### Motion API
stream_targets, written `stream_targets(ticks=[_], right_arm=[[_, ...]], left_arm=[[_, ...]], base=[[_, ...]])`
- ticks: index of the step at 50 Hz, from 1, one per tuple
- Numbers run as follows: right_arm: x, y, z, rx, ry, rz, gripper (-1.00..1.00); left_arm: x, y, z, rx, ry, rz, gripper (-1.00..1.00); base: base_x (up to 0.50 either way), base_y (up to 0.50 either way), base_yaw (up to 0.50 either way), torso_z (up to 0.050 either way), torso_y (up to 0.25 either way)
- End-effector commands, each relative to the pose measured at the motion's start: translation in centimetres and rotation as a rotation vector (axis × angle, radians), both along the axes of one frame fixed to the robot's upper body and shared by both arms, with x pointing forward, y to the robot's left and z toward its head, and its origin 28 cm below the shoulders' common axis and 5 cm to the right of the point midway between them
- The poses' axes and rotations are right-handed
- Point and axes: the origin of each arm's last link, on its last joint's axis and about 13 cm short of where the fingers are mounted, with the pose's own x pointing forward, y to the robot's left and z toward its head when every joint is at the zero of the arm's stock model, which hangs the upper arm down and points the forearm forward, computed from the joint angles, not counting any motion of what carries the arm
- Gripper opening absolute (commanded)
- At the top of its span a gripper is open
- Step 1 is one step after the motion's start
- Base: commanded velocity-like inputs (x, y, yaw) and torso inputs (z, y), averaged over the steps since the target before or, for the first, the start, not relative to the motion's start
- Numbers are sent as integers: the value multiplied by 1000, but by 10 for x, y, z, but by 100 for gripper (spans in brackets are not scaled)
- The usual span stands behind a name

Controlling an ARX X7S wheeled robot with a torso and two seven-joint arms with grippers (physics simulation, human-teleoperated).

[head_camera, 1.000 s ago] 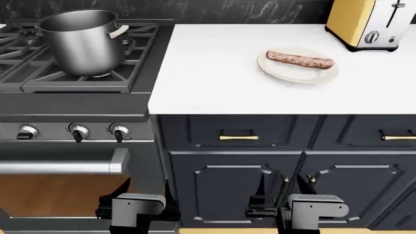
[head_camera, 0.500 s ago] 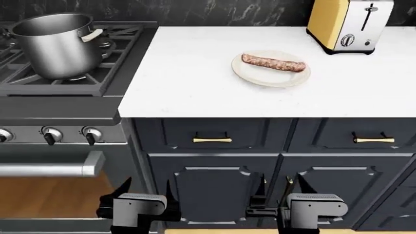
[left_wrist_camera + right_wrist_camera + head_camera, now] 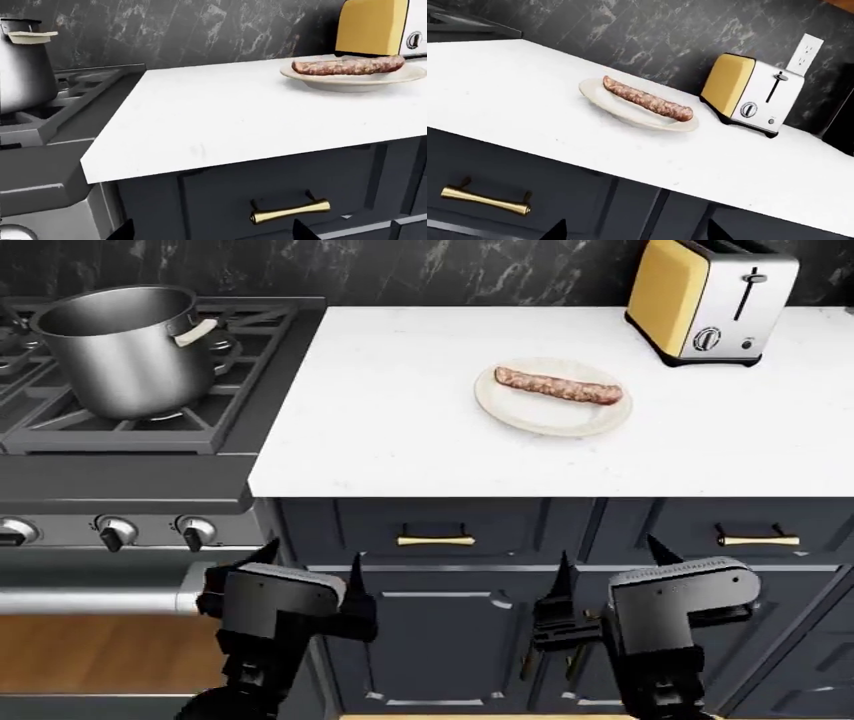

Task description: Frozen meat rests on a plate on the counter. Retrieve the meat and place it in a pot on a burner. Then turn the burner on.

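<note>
- Left end effector (image 3: 310, 585): raised since a moment ago, fingers parted, empty, below the counter (image 3: 400, 430) edge.
- Right end effector (image 3: 603, 580): likewise raised, released, empty.
- Meat (image 3: 558, 385): on the plate (image 3: 497, 402), above and ahead of the right end effector; untouched.
- Pot (image 3: 123, 350): on the burner, up and away from the left end effector.
- Toaster (image 3: 707, 300): beyond the plate.
- Status: reach beginning; the right arm seems better placed.

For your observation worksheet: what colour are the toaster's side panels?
Yellow, with a silver metal front; the toaster shows best in the right wrist view.
</note>
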Motion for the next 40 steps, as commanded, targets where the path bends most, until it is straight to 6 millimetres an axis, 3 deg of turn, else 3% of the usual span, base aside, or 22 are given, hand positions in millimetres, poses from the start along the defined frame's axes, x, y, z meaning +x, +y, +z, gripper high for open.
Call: stream_targets(ticks=[1, 6, 8, 11, 13, 15, 26, 40], right_arm=[[-17, -14, 61, -187, 81, 67, 100], [-17, -20, 92, -178, 54, 90, 100], [-19, -28, 106, -124, -15, -50, 100], [-19, -30, 116, -53, -30, -109, 100], [-21, -22, 122, -19, -1, -12, 100], [-29, -14, 124, -11, 53, 155, 100], [-23, -14, 139, 10, 83, 148, 100], [-21, -11, 153, 123, 6, 200, 100]], left_arm=[[10, 1, 41, 8, 3, -132, 100], [12, 2, 57, 1, 10, -165, 100], [13, 3, 64, -1, 10, -176, 100], [15, 4, 77, -18, 11, -202, 100], [16, 5, 85, -26, -1, -210, 100], [16, 7, 92, -36, 2, -221, 100], [23, 9, 120, -128, 26, -256, 100], [24, 9, 122, -133, 28, -261, 100]], base=[[0, 0, 0, 50, 0], [0, 0, 0, 50, 0], [0, 0, 0, 50, 0], [0, 0, 0, 50, 0], [0, 0, 0, 50, 0], [0, 0, 0, 50, 0], [0, 0, 0, 14, 0], [84, 0, 0, 0, 0]])
